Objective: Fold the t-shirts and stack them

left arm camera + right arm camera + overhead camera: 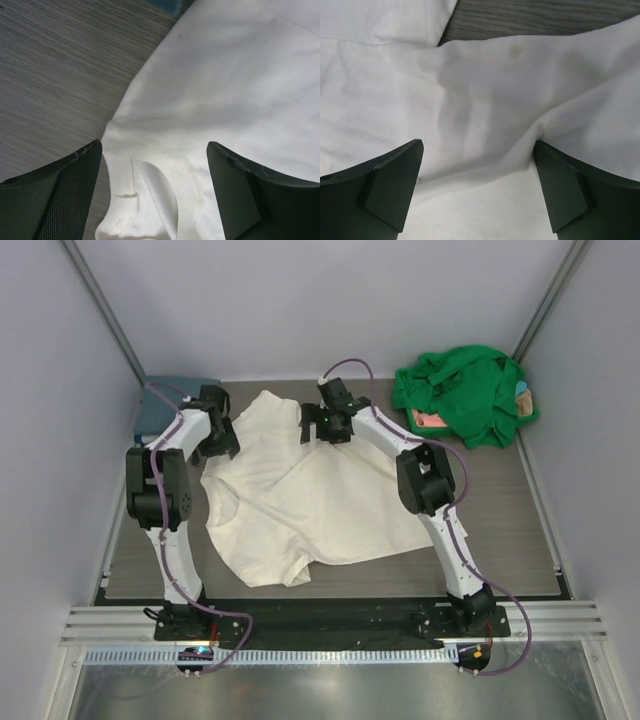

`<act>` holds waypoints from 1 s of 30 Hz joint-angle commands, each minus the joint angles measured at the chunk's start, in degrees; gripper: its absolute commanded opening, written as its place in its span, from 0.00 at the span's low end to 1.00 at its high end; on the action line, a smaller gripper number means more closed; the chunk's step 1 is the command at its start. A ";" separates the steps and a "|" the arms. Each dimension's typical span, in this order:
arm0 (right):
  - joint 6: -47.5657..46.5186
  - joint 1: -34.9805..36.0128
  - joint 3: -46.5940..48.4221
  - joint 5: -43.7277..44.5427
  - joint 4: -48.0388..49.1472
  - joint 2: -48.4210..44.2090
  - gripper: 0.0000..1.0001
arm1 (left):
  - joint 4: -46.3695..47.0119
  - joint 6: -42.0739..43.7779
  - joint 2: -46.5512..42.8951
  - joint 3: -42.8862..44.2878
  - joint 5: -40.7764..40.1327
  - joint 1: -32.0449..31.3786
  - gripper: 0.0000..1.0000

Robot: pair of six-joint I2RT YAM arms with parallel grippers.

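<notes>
Your left pincer (155,147) spreads wide over the left edge of the cream-white t-shirt (300,505). Your right pincer (479,145), equally wide, hangs over its creased far part. It lies rumpled on the counter (500,540).

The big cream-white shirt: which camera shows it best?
The top external view: it alone shows the whole cream-white t-shirt spread rumpled over the table. The left wrist view shows only one edge beside bare table; the right wrist view, mostly wrinkled cloth close up.
</notes>
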 commanded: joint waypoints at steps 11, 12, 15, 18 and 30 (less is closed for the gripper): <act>-3.25 -2.35 -10.94 10.34 -3.50 -18.97 1.00 | -2.62 -16.63 -35.54 -28.98 -6.25 -29.26 0.87; -3.77 -3.22 -12.35 12.79 -3.50 -20.12 1.00 | -2.27 -18.91 -39.91 -31.13 -5.98 -32.15 0.86; -3.78 -7.26 -17.01 14.92 -3.68 -23.20 1.00 | -3.84 -26.13 -45.03 -37.10 -6.94 -37.51 0.85; -3.95 -11.31 -18.78 15.54 -3.77 -22.87 0.98 | -9.54 -33.77 -50.13 -40.71 -9.67 -41.91 0.85; -3.96 -15.01 -9.38 14.84 -4.29 -9.33 0.85 | -9.73 -48.46 -62.98 -57.42 -6.77 -44.92 0.79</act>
